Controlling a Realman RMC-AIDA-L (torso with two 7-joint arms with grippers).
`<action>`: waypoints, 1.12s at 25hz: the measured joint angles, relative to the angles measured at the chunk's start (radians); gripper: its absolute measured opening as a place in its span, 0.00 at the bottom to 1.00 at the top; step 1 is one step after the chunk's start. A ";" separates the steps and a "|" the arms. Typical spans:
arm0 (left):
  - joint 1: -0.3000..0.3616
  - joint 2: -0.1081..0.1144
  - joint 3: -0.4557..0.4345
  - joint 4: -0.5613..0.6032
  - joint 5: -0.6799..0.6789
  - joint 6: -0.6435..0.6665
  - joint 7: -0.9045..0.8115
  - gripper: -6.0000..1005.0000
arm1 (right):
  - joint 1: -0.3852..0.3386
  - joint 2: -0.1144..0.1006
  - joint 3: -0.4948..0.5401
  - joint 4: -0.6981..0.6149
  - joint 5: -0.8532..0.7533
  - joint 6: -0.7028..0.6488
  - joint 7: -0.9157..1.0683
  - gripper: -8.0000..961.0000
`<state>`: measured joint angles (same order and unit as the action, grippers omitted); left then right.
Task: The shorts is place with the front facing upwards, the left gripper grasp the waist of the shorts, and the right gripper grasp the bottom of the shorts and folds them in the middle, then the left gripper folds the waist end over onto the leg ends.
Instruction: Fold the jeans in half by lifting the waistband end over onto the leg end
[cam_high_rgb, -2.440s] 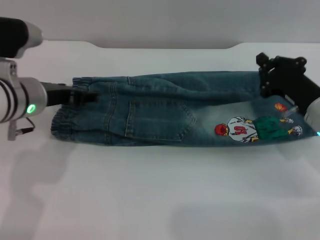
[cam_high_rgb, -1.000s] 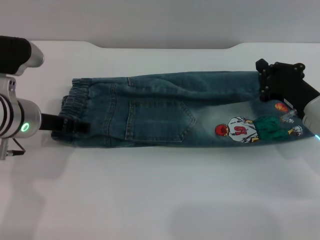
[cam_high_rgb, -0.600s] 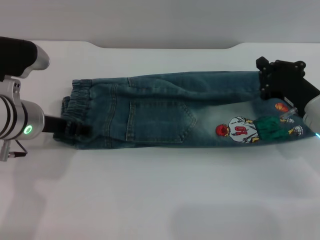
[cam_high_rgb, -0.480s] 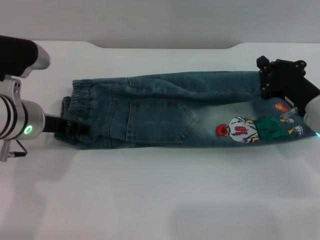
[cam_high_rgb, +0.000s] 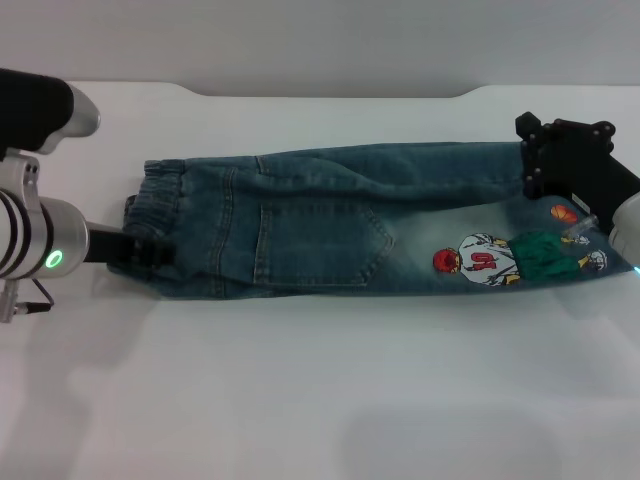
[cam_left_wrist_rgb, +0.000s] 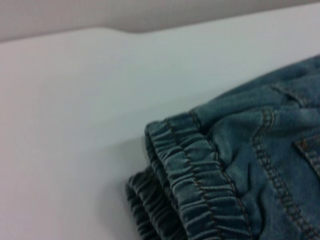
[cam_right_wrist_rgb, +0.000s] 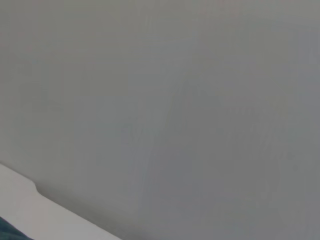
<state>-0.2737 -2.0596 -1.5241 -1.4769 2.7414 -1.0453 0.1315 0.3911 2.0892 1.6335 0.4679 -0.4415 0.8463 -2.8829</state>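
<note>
In the head view, the shorts (cam_high_rgb: 340, 220) are seen lying flat on the white worktop (cam_high_rgb: 320, 400). They are folded long-ways, so the back pocket (cam_high_rgb: 320, 240) and the cartoon print (cam_high_rgb: 515, 258) are on top. The waist (cam_high_rgb: 150, 215) is on the left side and the leg ends (cam_high_rgb: 560, 235) are on the right side.

The left arm is stretched in low from the left edge, with its silver wrist and green light close to the worktop. The left end effector (cam_high_rgb: 150, 253) is laid flat at the near corner of the waist. Its black tips are touching the gathered band there. It cannot be told if the cloth is pinched or not.

The right arm is reached in from the right edge. The right end effector (cam_high_rgb: 548, 165) is set at the far corner of the leg ends, right on the hem. It cannot be told if it is shut or open.

In the left wrist view, the gathered waist (cam_left_wrist_rgb: 195, 180) is shown very close, with two layers of the band stacked on the white worktop (cam_left_wrist_rgb: 65, 125). The stitched seams can be seen here much better. No black tips are shown in this view.

In the right wrist view, mostly a plain grey wall (cam_right_wrist_rgb: 175, 100) is shown. A little strip of worktop (cam_right_wrist_rgb: 30, 205) and a tiny bit of blue cloth are seen in one corner.
</note>
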 joint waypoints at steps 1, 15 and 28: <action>0.008 0.000 0.000 -0.016 0.000 0.000 0.000 0.51 | -0.001 0.000 -0.001 0.000 0.000 0.000 0.000 0.01; 0.104 0.000 0.015 -0.325 -0.067 0.010 0.030 0.38 | 0.002 0.002 -0.022 -0.006 0.001 -0.001 0.040 0.01; 0.100 0.001 0.074 -0.505 -0.086 0.015 0.031 0.29 | 0.066 0.002 -0.250 0.014 0.118 -0.140 0.048 0.01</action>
<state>-0.1736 -2.0586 -1.4500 -1.9814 2.6558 -1.0307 0.1627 0.4567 2.0909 1.3831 0.4817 -0.3234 0.7060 -2.8351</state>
